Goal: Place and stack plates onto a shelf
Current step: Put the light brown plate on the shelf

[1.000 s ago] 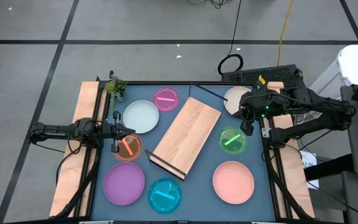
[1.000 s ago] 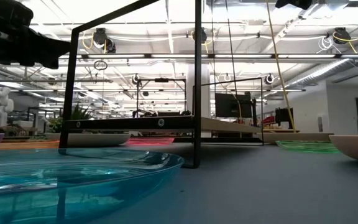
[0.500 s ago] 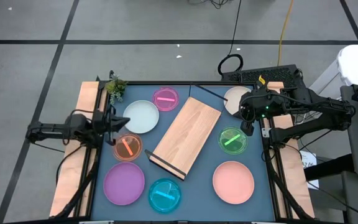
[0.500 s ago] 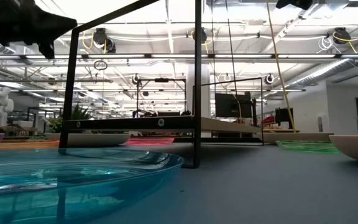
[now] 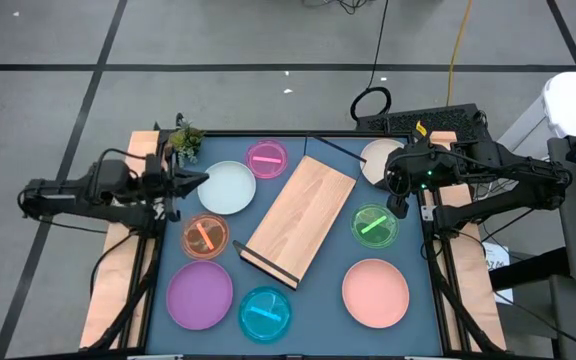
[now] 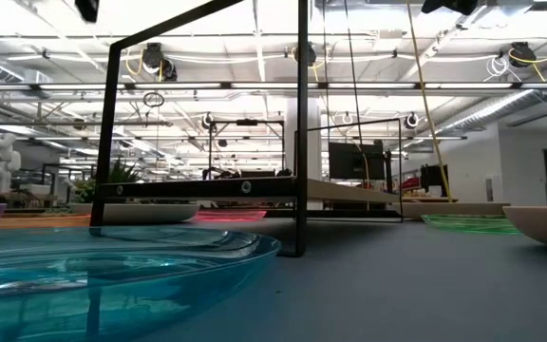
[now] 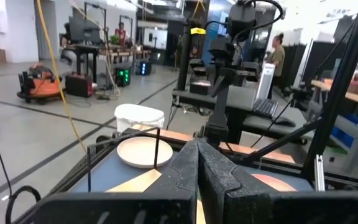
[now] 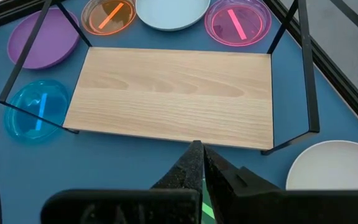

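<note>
While both arms hang above the table (image 5: 423, 300) with nothing in them, the shelf (image 5: 300, 218) lies slanted in the middle of the blue top, and no plate is on it. All eight plates sit around it, each apart from the others. On the left are the pale blue-white plate (image 5: 227, 187), the small orange plate (image 5: 205, 237) and the big purple plate (image 5: 199, 295). The small pink plate (image 5: 266, 158) is at the far side, and the small blue plate (image 5: 265, 313) is at the near side, just past the shelf's black end frame. On the right are the beige plate (image 5: 376, 160), the small green plate (image 5: 374, 225) and the salmon pink plate (image 5: 375, 292). The left pincer (image 5: 173, 187) is at the left edge, beside the pale blue-white plate, with its fingers pressed together and empty. The right pincer (image 5: 400, 205) is at the right edge, between the beige plate and the green plate, fingers together too. A little green plant (image 5: 186, 141) stands at the far left corner. I can read no words anywhere. People (image 7: 277, 57) stand far off in the room behind.
</note>
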You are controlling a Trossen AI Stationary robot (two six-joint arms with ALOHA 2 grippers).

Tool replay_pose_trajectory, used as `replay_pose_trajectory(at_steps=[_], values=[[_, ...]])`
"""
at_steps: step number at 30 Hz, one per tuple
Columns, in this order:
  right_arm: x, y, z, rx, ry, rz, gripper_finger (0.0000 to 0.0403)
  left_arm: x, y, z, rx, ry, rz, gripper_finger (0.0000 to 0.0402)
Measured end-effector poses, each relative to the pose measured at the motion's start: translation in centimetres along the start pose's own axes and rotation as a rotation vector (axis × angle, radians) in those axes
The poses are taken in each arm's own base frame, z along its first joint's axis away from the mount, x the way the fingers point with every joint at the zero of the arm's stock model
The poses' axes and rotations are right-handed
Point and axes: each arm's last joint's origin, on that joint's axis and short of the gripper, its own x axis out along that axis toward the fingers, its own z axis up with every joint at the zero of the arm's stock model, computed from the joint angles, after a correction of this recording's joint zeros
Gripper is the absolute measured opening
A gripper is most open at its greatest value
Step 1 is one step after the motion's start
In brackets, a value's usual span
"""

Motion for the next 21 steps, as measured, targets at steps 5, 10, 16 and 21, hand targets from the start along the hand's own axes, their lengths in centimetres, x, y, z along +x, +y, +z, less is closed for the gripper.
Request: replay_pose_trajectory(at_steps=[5,10,16,21], values=[[0.3,0.0,-0.2,-0.01,0.011,-0.009,0.0,2.1,-0.9,3.2,0.011,0.089,0.008,0.0003],[1.4,-0.1,-0.8,-0.006,0.05,-0.022,0.0,4.4,-1.7,5.2,0.01,0.166,0.007,0.0003],[2.6,-0.2,-1.7,0.037,0.1,-0.042,0.0,7.0,-2.6,6.3,-0.098,0.223,-0.013,0.0003],[3.4,-0.3,-2.2,0.059,0.129,-0.056,0.0,8.8,-3.3,5.8,-0.174,0.287,-0.089,0.0003]])
